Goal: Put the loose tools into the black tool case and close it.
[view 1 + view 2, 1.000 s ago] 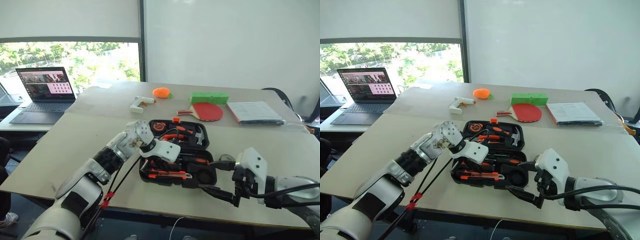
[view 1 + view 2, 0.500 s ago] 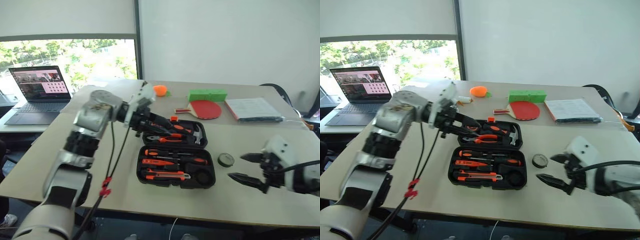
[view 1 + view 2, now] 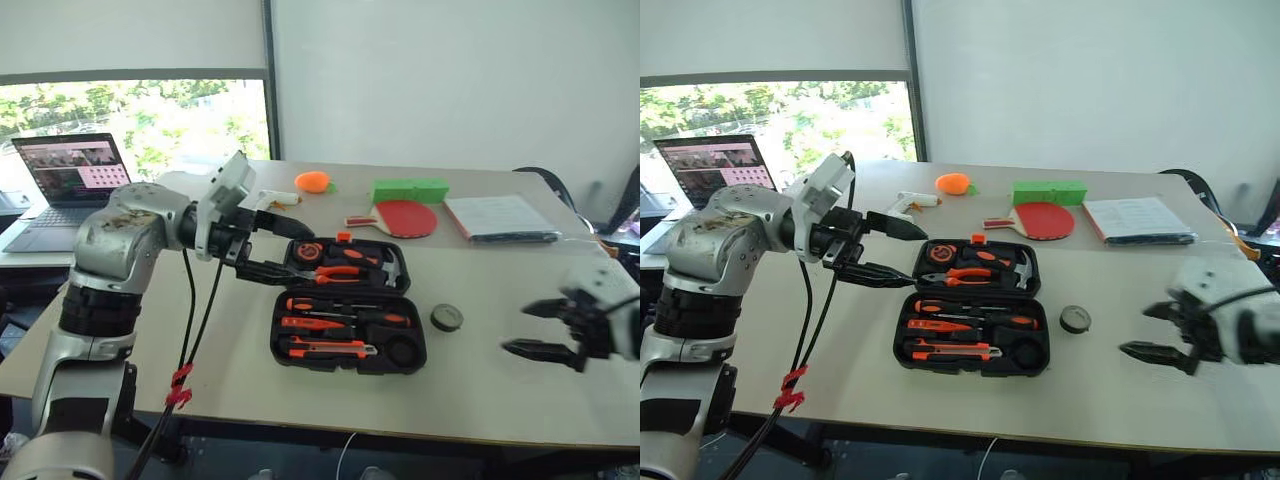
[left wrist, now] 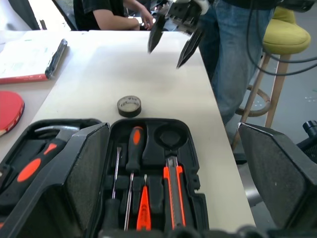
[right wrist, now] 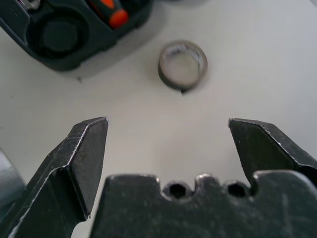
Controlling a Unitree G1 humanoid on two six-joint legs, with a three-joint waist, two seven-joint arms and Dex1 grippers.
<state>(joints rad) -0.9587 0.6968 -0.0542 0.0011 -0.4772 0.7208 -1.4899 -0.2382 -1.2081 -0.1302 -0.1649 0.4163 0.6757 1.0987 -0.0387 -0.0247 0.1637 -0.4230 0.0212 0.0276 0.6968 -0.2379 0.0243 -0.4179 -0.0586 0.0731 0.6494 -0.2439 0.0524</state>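
Note:
The black tool case (image 3: 345, 300) lies open in the middle of the table. Pliers and a hammer sit in its far half. Orange-handled screwdrivers (image 3: 330, 322) and a utility knife (image 3: 335, 349) sit in the near half. One loose tool, a small dark tape roll (image 3: 446, 318), lies on the table just right of the case. My left gripper (image 3: 303, 255) hangs open and empty above the case's far left corner. My right gripper (image 3: 513, 328) is open and empty, low over the table to the right of the roll. The right wrist view shows the tape roll (image 5: 182, 64) beyond its spread fingers (image 5: 74, 163).
At the back of the table lie a white glue gun (image 3: 262, 200), an orange object (image 3: 313, 181), a green block (image 3: 410, 190), a red paddle (image 3: 405, 217) and a stack of papers (image 3: 500, 217). A laptop (image 3: 65, 175) stands at the far left. A person (image 4: 237, 54) stands by a stool (image 4: 285, 39).
My left gripper rose out of the case, swung left and opened. My right gripper drew away to the right, uncovering the tape roll. The camera also shifted.

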